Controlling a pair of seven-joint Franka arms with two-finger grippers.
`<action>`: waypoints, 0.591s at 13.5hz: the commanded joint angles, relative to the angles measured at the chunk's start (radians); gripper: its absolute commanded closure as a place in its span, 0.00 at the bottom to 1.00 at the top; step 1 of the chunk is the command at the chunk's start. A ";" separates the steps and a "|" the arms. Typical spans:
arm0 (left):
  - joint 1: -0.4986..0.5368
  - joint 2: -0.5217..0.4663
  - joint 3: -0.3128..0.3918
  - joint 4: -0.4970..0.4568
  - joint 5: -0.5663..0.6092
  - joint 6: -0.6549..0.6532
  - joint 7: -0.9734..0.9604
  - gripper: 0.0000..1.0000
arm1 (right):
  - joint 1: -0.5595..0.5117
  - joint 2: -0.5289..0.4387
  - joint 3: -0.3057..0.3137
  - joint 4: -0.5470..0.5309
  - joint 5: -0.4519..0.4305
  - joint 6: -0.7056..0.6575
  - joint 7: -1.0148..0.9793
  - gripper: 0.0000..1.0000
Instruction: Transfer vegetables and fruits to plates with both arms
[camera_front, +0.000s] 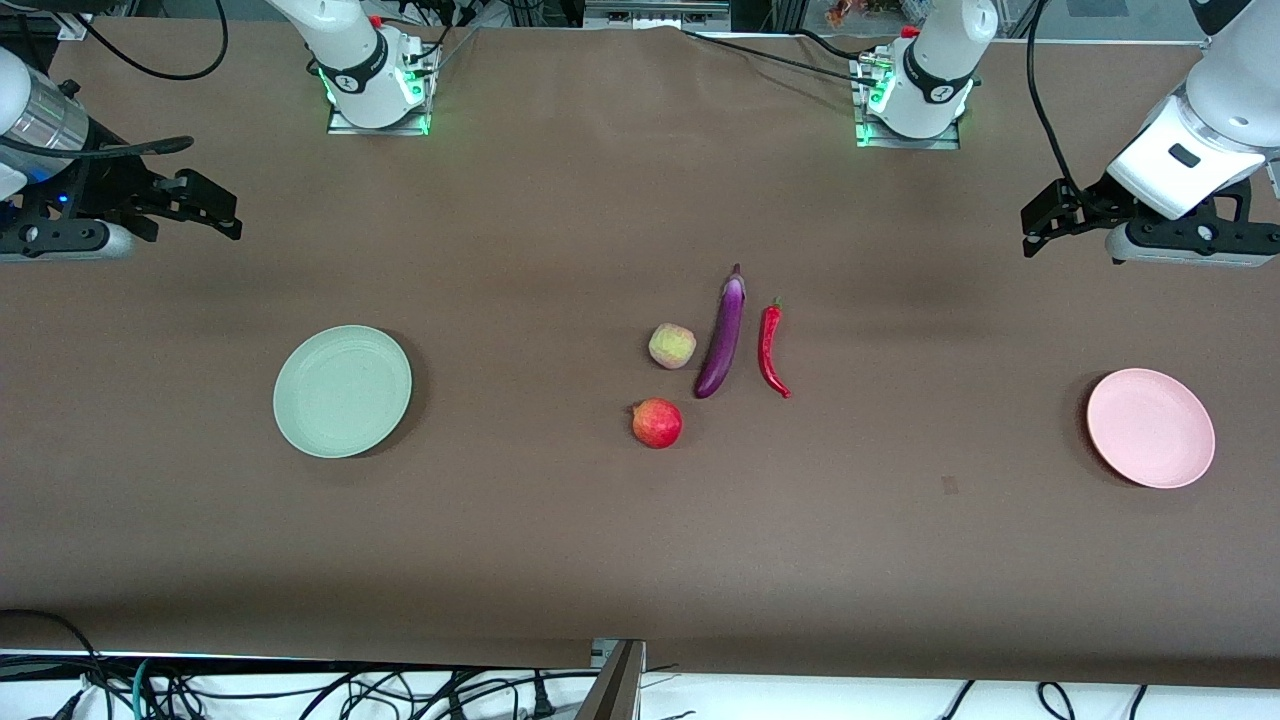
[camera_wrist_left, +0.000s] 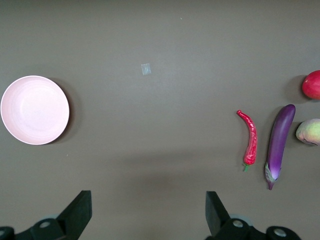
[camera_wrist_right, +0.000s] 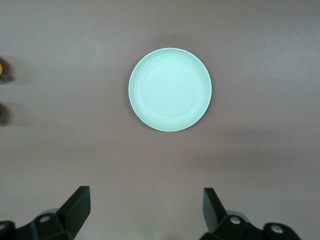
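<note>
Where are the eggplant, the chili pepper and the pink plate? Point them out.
eggplant (camera_front: 722, 340): front view, middle of its purple body.
chili pepper (camera_front: 768, 345): front view, mid-length of its red body.
pink plate (camera_front: 1150, 428): front view, bare centre.

Two white jointed robot arms, the right arm (camera_front: 350, 50) and the left arm (camera_front: 940, 60), are wearing black bands and trailing black cables. Green lights are glowing at their bases. Matte black two-finger grippers (camera_front: 215, 215) (camera_front: 1040, 225) are capping them.

Glossy eggplant (camera_front: 722, 338), matte green plate (camera_front: 342, 391)
</note>
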 joint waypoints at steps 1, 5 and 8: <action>-0.004 0.014 0.002 0.032 -0.012 -0.024 0.010 0.00 | -0.004 0.009 0.004 0.021 -0.015 -0.014 -0.002 0.00; -0.004 0.014 0.002 0.032 -0.012 -0.024 0.010 0.00 | -0.003 0.012 0.002 0.024 -0.015 -0.011 -0.003 0.01; -0.004 0.014 0.002 0.032 -0.012 -0.024 0.010 0.00 | 0.002 0.046 0.005 0.021 -0.004 -0.008 0.003 0.00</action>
